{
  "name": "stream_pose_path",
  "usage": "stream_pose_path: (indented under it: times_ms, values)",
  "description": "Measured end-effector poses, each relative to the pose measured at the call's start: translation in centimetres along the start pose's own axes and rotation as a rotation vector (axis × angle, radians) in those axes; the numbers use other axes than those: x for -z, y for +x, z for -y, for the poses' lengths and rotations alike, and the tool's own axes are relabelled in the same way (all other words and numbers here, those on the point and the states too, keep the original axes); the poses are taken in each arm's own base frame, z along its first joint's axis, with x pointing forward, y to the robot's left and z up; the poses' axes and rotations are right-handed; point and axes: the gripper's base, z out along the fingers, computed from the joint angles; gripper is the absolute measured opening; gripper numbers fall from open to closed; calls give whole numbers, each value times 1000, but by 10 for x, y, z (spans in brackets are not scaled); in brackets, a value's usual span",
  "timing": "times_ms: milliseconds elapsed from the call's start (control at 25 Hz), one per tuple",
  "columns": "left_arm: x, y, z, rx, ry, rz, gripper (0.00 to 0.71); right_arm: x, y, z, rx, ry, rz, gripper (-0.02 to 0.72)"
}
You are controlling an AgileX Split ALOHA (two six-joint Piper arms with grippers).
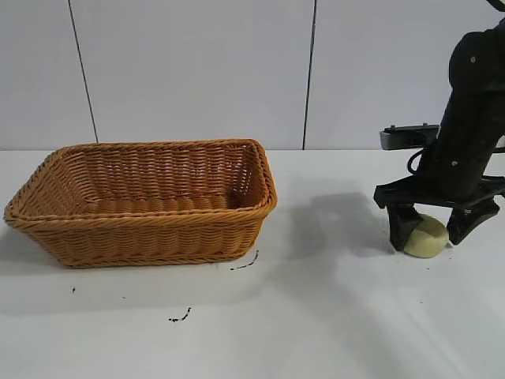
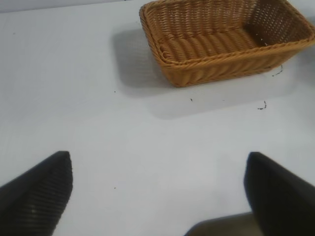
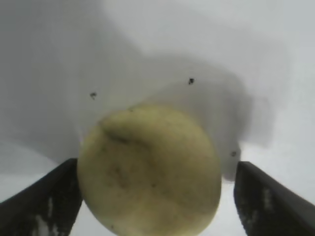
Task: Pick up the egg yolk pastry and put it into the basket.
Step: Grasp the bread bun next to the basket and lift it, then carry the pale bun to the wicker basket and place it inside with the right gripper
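My right gripper (image 1: 430, 234) stands on the white table (image 1: 331, 316), fingers apart astride the pale yellow round egg yolk pastry (image 1: 427, 236). The orange-brown woven wicker basket (image 1: 146, 237) lies well leftward. Left gripper (image 2: 157, 191) open, idle.

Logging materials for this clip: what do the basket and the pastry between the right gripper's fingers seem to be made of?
The basket looks like woven wicker or rattan: orange-brown strands in visible rows, braided rim, slight sheen. It could be a plastic imitation. The egg yolk pastry looks like baked dough or a soft replica: matte pale yellow skin with faint creases and specks. The right gripper brackets it at the table; contact on both sides is not clear.
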Motion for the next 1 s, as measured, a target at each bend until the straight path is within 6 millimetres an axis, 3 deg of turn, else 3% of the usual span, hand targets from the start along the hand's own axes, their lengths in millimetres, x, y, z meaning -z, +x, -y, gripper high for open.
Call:
stream_pose_path:
  times_ms: [120, 240, 320, 440, 680, 880, 1000]
  values:
    - [0, 0, 0, 0, 0, 0, 695, 1, 0, 0, 1, 1, 5, 243]
    - [0, 0, 0, 0, 0, 0, 695, 4, -1, 0, 2, 2, 8, 157]
    - [0, 0, 0, 0, 0, 0, 695, 12, -2, 0, 6, 5, 13, 140]
    - [0, 0, 0, 0, 0, 0, 695, 40, -9, 1, 25, 19, 30, 133]
    - [0, 0, 0, 0, 0, 0, 695, 132, -34, 1, 26, 28, 188, 131]
    - [0, 0, 0, 0, 0, 0, 695, 162, -45, -9, 46, 19, 233, 131]
    - [0, 0, 0, 0, 0, 0, 695, 173, -52, -32, 98, 4, 271, 131]
